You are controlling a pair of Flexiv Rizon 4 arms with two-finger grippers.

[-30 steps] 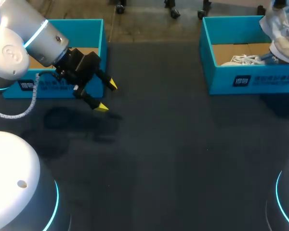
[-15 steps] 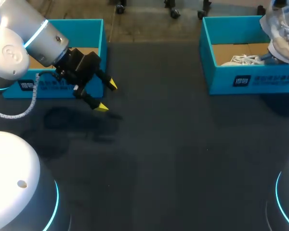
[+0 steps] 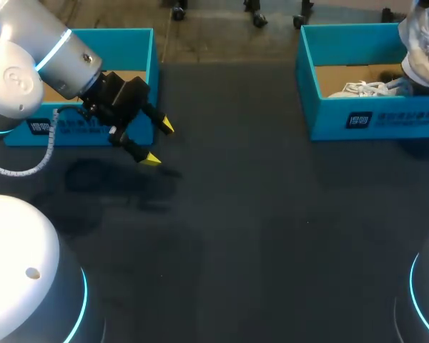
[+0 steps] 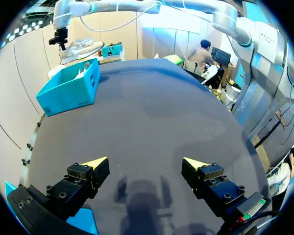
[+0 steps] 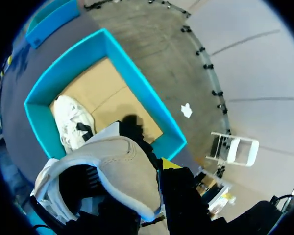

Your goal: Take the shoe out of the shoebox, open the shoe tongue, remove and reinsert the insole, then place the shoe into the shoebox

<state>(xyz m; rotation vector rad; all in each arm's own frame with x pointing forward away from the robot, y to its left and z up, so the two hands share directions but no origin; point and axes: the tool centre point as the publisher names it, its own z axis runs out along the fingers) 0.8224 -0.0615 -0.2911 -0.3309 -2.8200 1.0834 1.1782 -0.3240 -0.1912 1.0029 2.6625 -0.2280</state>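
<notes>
Shoe (image 5: 122,171) clamped in your right gripper (image 5: 154,171), above the shoebox (image 5: 137,83); second shoe (image 5: 71,122) lies inside, below the fingers. Your left gripper (image 4: 144,164): fingers spread over table (image 4: 152,107).

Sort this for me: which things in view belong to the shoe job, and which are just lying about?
In the job:
- lifted shoe, held up over the box
- teal shoebox beneath it

Lying about:
- white shoe, lying inside that shoebox
- second teal box, beside the left gripper, which hangs open and empty
</notes>
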